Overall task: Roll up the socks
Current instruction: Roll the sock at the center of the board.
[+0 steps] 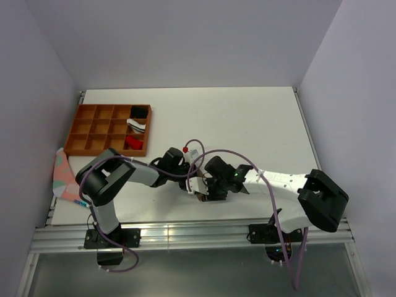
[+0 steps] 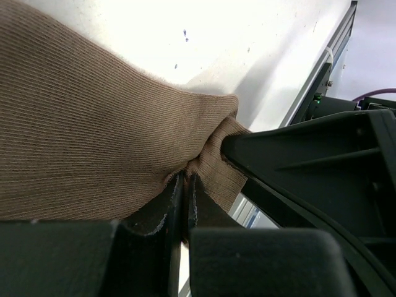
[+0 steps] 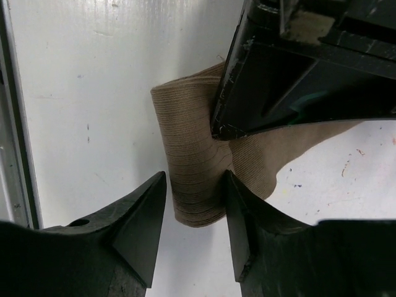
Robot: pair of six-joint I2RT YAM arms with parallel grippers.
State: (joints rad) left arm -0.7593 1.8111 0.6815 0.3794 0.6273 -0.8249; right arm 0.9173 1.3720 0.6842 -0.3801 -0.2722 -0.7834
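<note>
light: bright, even | glare: worktop [image 2: 216, 31] washed white, left wrist | shadows: soft beside sock [image 3: 192, 154] | focus: weave sharp

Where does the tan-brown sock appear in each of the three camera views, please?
Top external: the tan-brown sock is a small sliver at low centre, mostly hidden by the right gripper.
Left wrist: the sock fills the left half, bunched toward centre.
Right wrist: the sock is a folded band at centre.
Shared landmark: the left gripper pinching the sock's fold, seen in every view.
</note>
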